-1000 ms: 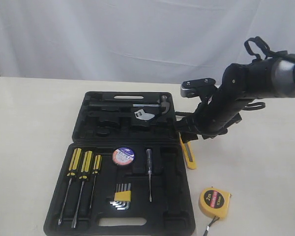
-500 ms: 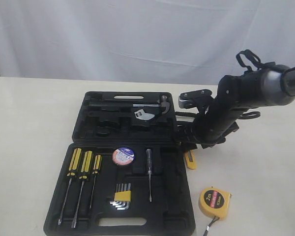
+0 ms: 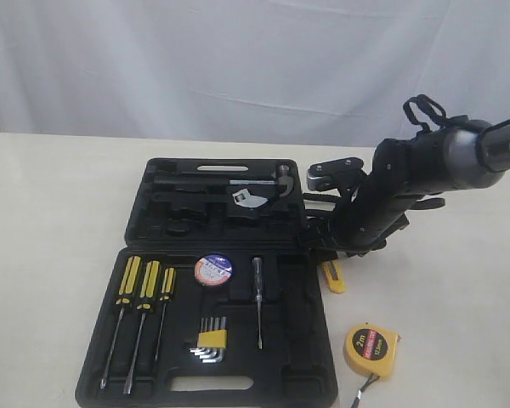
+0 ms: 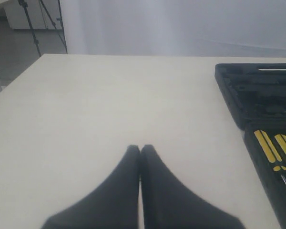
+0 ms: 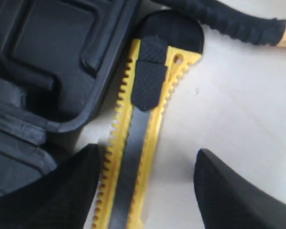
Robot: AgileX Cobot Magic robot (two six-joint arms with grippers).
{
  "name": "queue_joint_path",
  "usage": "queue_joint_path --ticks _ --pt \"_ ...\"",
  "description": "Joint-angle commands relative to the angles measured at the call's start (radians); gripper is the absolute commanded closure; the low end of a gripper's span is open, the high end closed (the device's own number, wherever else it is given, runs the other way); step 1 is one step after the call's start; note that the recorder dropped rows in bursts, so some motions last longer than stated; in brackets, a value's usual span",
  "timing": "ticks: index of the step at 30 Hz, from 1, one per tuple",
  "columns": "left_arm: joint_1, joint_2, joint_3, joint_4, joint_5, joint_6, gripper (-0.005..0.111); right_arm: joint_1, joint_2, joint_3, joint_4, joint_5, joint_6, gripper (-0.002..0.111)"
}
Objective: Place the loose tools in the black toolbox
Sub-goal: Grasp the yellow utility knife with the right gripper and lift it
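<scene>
Black toolbox (image 3: 293, 348) holding screwdrivers (image 3: 144, 293), tape roll (image 3: 213, 270) (yellow knife (image 5: 133, 157) just outside); right gripper (image 5: 145, 176) spread wide astride it, left gripper (image 4: 140, 152) pinched closed, empty.

The pale tabletop (image 3: 59, 212) carried the open black toolbox (image 3: 299, 342), just beside the right hand (image 3: 323, 248). The yellow utility knife (image 5: 133, 152) lay flat between that hand's fingers, close along the toolbox edge. The yellow-and-black tape measure (image 3: 371, 349) lay well apart from the hand.

Pale cream table (image 3: 51, 212) before a white curtain (image 3: 238, 59) — grey floor (image 4: 12, 55) beyond its edge, soft light
</scene>
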Motion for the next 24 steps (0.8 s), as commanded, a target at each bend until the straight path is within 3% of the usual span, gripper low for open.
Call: queue_joint_path --ticks 1,13,24 --pt "-0.005 -0.001 0.003 -0.010 -0.010 -0.002 0.107 -0.002 0.008 -0.002 0.004 -0.009 -0.016 0.057" --pt "-0.005 -0.001 0.003 -0.010 -0.010 -0.002 0.107 -0.002 0.025 -0.002 0.011 0.027 -0.049 0.109" --pt "-0.005 -0.001 0.003 -0.010 -0.010 -0.002 0.107 -0.002 -0.109 -0.002 0.033 0.107 -0.031 0.109"
